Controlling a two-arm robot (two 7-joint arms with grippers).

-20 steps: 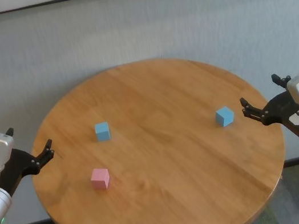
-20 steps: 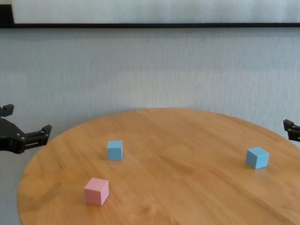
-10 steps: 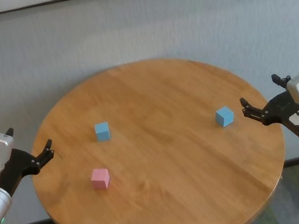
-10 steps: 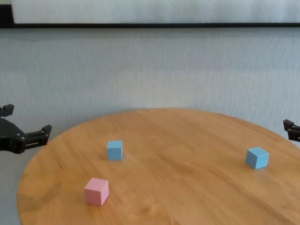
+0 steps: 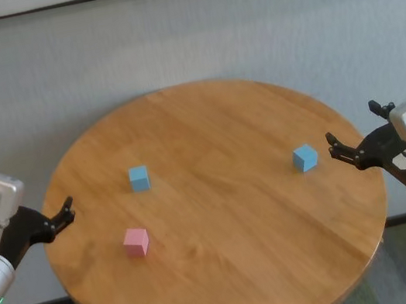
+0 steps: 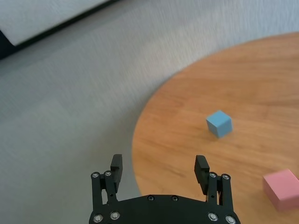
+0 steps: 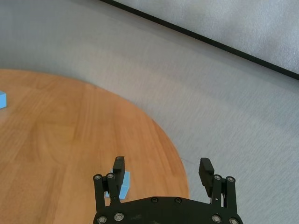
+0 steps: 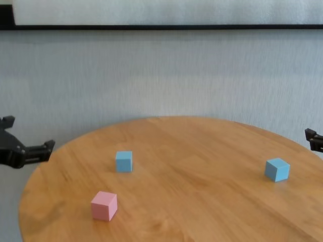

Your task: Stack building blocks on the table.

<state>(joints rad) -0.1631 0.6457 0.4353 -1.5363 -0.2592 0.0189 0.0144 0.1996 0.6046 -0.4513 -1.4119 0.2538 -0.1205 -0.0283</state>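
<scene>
Stacking has not begun: all three building blocks lie singly on the table (image 5: 235, 288), none resting on another. The pink block (image 5: 135, 242) sits toward the robot's left near the front, the left blue block (image 5: 138, 178) lies a little beyond it, and the right blue block (image 5: 305, 157) stands well apart near the table's right edge.

The left gripper (image 5: 62, 211) hovers just off the table's left rim, fingers apart and holding nothing; its wrist view shows both fingertips (image 6: 116, 164) spread with the table's edge between them. The right gripper (image 5: 342, 148) hangs at the right rim, also spread and empty, with the right blue block just beside it.

This looks like the approach step. The next move probably calls for one arm to reach in over the tabletop, come down with a block between its open fingers and close on two opposite faces squarely. The right arm has the shortest reach, to the right blue block; the left arm is nearer the pink one.

The round tabletop is honey-brown wood planking, smooth and level. Behind it runs a pale grey textured wall (image 5: 183, 37) with a dark horizontal strip (image 8: 161, 27) near the top.
</scene>
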